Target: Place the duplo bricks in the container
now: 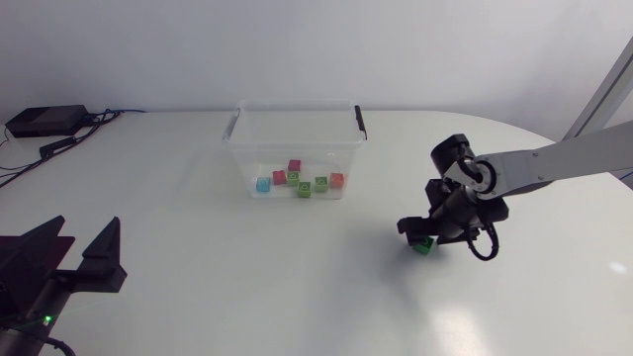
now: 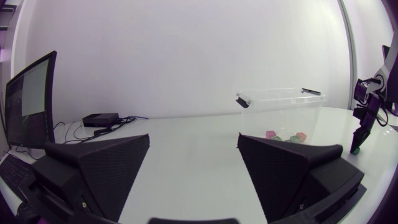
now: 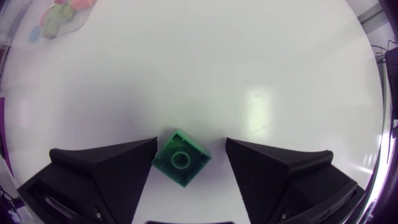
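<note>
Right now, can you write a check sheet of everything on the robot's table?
Surface: white table.
Job's things: clear container with coloured bricks inside; one green brick on the table outside it.
Clutter: black box at the far left corner.
Hands: left hand open, holding nothing; right hand open, with a finger on either side of the green brick.
Cables: black cables by the black box.
Surroundings: monitor and keyboard off to the left; white wall behind.
</note>
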Controlling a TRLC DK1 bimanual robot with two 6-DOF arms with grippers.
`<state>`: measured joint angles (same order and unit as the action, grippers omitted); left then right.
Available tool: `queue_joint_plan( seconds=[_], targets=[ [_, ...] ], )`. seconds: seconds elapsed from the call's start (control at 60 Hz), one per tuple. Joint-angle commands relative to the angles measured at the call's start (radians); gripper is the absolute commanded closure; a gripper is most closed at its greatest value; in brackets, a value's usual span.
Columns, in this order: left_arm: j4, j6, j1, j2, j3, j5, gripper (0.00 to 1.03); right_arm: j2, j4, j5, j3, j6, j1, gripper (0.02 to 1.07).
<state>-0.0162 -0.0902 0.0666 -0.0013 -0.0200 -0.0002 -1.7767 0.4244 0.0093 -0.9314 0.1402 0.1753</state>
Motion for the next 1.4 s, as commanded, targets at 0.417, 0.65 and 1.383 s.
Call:
queue_joint_plan(
  seconds=[0.417, 0.65, 1.383],
  targets=[
    [0.01, -0.017, 0.009, -0.011, 0.018, 0.008, 0.04, -0.02, 0.014, 0.035, 0.029, 0.061, 0.026, 0.81],
    [0.01, -0.016, 0.009, -0.011, 0.018, 0.008, 0.04, 0.03, 0.03, 0.021, -0.015, 0.044, 0.016, 0.81],
    [0.01, -0.017, 0.009, -0.011, 0.018, 0.008, 0.04, -0.046, 0.217, -0.011, -0.747, -0.019, 0.213, 0.8]
  ],
)
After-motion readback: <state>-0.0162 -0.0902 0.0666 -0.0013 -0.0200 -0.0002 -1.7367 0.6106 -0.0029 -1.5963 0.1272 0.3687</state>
